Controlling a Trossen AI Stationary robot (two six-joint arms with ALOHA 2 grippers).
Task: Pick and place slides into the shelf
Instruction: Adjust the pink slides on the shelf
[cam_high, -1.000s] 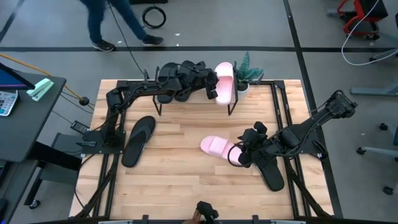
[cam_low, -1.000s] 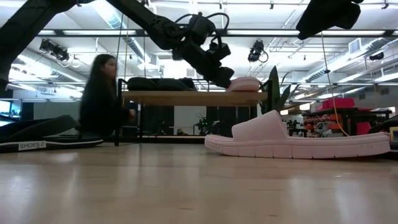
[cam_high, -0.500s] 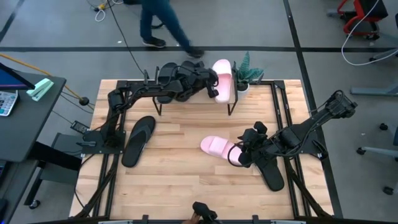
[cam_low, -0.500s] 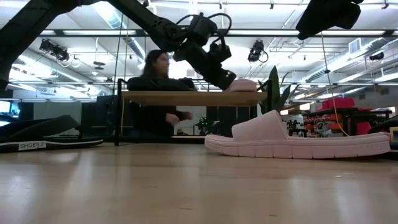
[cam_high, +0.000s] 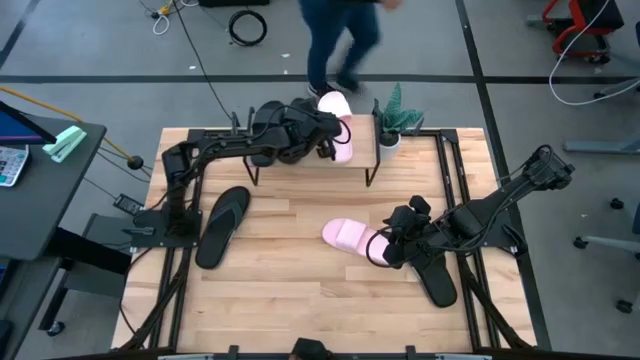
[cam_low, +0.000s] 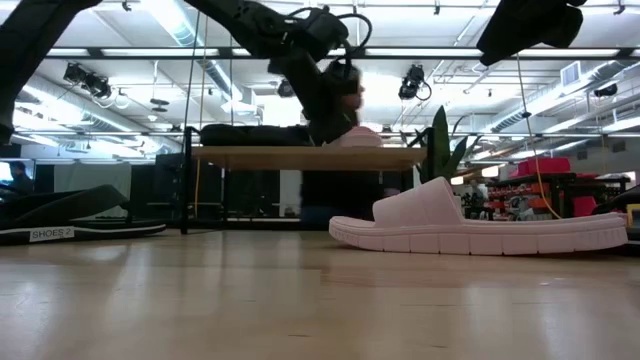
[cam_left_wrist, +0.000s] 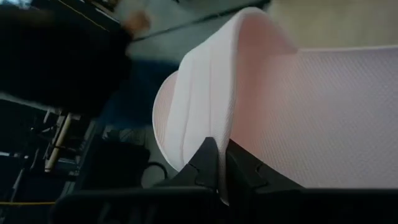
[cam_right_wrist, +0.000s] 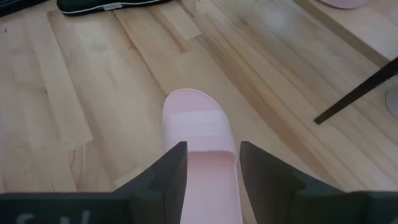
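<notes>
My left gripper (cam_high: 330, 143) is shut on a pale pink slide (cam_high: 337, 120) that lies on the shelf (cam_high: 364, 150) at the table's far edge, next to black slides (cam_high: 270, 120) on the same board. A second pink slide (cam_high: 347, 236) lies sole down mid-table. My right gripper (cam_right_wrist: 211, 168) is open, and its fingers hover well above that slide. A flat black slide (cam_high: 222, 226) lies on the table's left. Another black slide (cam_high: 438, 281) lies under the right arm. My left gripper pinches the edge of the pink slide's broad strap (cam_left_wrist: 208, 127) between its two shut fingers. The fingers come slanting down from the table's left. The slide rests on the shelf's top board (cam_low: 260, 156), as the low view shows.
A small potted plant (cam_high: 395, 115) stands just past the shelf's right end. A person (cam_high: 340, 40) walks on the floor beyond the table's far edge. Bare wooden tabletop (cam_high: 290, 290) lies toward the near edge.
My left gripper has shut on the strap of the pink slide on the shelf. It has then drawn the slide along the board toward the table's left. The person behind has walked from left to right.
</notes>
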